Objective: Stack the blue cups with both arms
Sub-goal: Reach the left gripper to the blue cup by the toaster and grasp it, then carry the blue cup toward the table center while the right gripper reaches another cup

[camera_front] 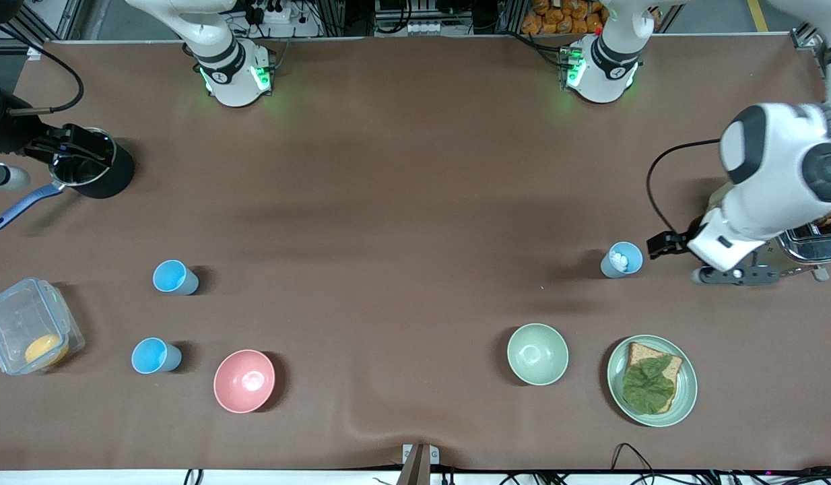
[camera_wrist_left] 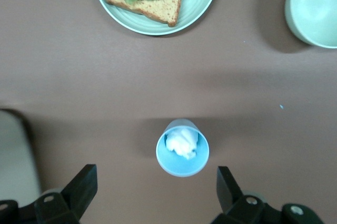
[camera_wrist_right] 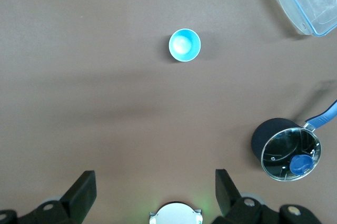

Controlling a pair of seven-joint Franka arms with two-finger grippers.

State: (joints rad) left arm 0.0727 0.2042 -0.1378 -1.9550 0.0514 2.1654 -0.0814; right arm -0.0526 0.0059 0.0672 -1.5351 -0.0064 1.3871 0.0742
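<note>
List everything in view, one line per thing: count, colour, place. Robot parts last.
blue cups: three, light blue; two at the right arm's end, one with white contents at the left arm's end
pink bowl: one, beside the nearer cup
green bowl: one, pale green, beside the plate
plate: one, pale green, holding bread with a lettuce leaf
container: one, clear, orange item inside
saucepan: one, black, blue handle
toaster: one, silver
left gripper: open, over the filled cup
right gripper: open, over bare table
</note>
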